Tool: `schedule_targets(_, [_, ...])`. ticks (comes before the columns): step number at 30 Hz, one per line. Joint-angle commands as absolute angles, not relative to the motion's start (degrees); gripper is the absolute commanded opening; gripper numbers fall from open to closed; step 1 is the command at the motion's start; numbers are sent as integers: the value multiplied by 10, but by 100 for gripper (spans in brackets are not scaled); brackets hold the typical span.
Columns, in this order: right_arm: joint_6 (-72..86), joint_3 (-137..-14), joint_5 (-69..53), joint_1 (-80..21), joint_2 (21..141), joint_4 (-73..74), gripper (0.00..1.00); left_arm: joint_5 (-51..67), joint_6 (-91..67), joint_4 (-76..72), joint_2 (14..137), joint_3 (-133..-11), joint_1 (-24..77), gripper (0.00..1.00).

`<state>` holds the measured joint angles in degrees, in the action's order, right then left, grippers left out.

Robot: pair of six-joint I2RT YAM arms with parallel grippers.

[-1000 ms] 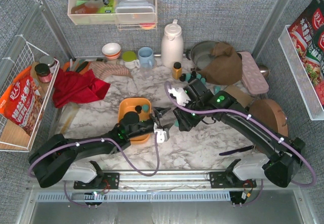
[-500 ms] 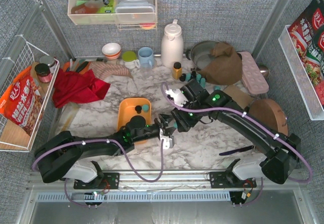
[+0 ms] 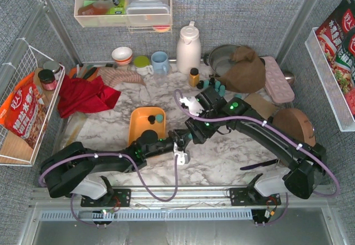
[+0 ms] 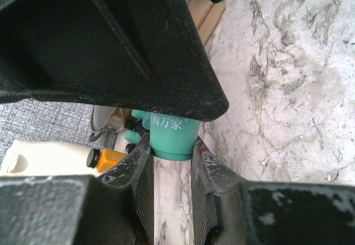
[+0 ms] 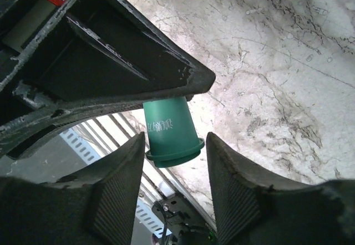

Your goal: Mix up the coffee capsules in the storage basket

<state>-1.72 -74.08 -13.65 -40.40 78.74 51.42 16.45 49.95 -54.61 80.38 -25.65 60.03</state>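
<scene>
The orange storage basket (image 3: 138,118) lies left of centre with a teal capsule (image 3: 159,117) and a black one (image 3: 150,121) inside. More coffee capsules (image 3: 214,83) lie loose near the back. The two grippers meet tip to tip just right of the basket. Between them hangs one teal capsule (image 4: 169,134) above the marble. My left gripper (image 4: 171,153) is shut on its narrow end, both pads touching. My right gripper (image 5: 176,139) straddles the same capsule (image 5: 168,126), open, with a gap at its right pad. From above, the left gripper (image 3: 182,141) and the right gripper (image 3: 189,136) overlap.
A red cloth (image 3: 83,96) lies back left, beside a wire rack (image 3: 22,106) holding a snack bag. Along the back stand a white jug (image 3: 188,48), an amber bottle (image 3: 193,76), cups, and a pot under a brown cloth (image 3: 241,67). A round wooden board (image 3: 297,126) sits right.
My left gripper has closed on the teal capsule. The right jaws have eased apart slightly.
</scene>
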Motion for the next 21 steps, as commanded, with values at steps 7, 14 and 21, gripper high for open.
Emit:
schedule_targets(7, [-16,-751,-93,-399,756,502,70,69,332,-863,852,-161,598,22])
schedule_targets(14, [-3,-746,-27,-394,685,466,71,-143,174,-852,810,-120,586,23])
schedule_targets(21, [8,-708,36,-383,660,426,71,-334,-132,-437,633,-179,535,26])
